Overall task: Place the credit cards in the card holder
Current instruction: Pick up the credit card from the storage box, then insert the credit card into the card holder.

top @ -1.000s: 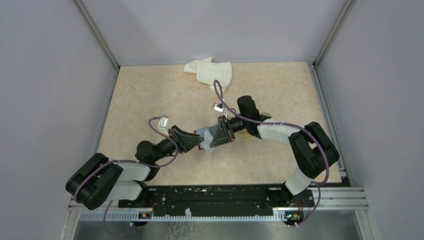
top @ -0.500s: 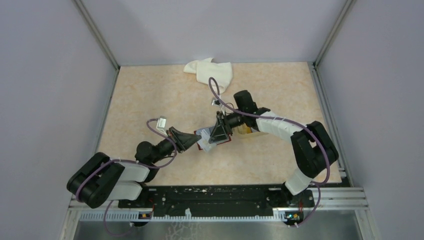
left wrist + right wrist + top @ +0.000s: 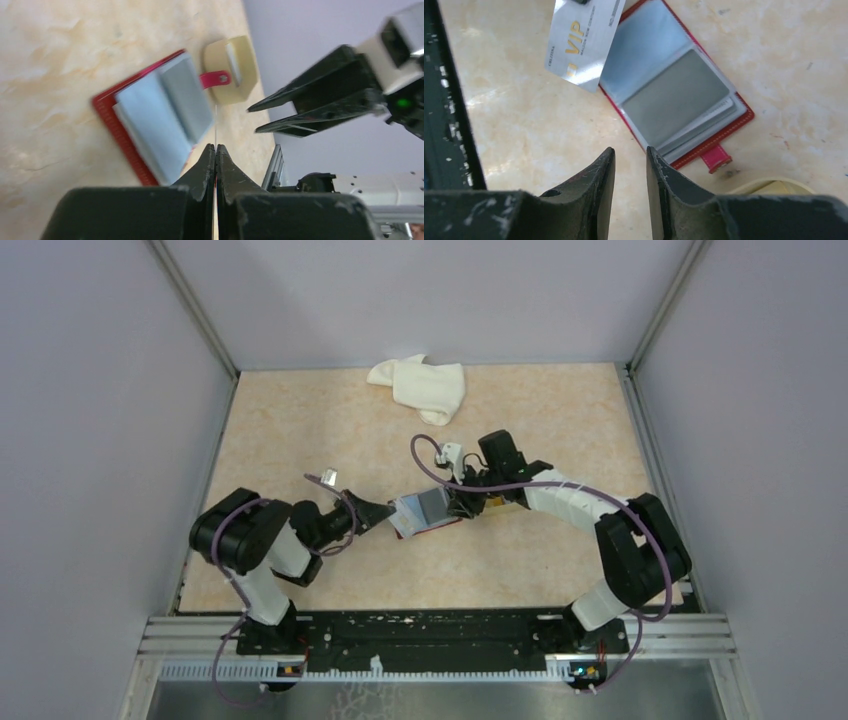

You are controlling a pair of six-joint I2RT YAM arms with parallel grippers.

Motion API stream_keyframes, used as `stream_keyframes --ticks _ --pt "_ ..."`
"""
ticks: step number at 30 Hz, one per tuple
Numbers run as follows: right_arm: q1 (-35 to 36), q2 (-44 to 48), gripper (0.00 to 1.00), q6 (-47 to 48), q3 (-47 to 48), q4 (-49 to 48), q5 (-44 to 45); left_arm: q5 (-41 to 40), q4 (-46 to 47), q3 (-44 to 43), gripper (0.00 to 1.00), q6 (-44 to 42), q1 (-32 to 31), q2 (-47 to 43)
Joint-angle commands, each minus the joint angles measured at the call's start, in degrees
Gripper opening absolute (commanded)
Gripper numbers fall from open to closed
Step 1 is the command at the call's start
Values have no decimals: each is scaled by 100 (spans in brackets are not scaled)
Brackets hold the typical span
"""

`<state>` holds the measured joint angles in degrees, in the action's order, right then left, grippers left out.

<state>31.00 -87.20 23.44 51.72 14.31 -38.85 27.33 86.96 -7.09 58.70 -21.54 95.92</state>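
From above, the red card holder [image 3: 430, 512] lies open in the middle of the desk [image 3: 300, 430], with the left fingers [image 3: 375, 512] at its left edge and the right fingers [image 3: 462, 502] at its right.

In the left wrist view, the left fingers are pressed together on a thin card seen edge-on.

In the right wrist view, the right fingers are slightly spread and empty, just near of the holder. A silver VIP card [image 3: 584, 40] tilts over the holder's left page.
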Motion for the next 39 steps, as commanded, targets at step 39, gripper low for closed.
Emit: stream_keyframes --ticks 39 --pt "353 -1266 22 -1072 999 225 2602 342 1572 -1147 0 800 205 2009"
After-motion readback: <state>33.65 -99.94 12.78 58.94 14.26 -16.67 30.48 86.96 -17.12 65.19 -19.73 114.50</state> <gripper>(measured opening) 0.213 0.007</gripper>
